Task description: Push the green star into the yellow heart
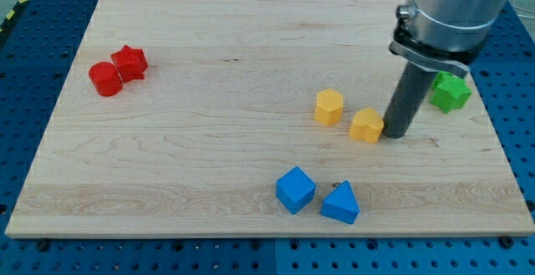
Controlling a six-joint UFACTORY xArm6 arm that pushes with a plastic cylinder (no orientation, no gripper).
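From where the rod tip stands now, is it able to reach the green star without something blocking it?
Probably yes. My tip rests right beside the yellow heart, on its right. The green star lies further to the view's right and upward, partly hidden behind the rod. No other block shows on the wooden board between them.

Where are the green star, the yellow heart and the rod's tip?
green star block [451, 93], camera view: its visible face, right of the rod.
yellow heart block [366, 125], camera view: top face.
my tip [394, 134], camera view: rod's very end, beside the heart's right edge.
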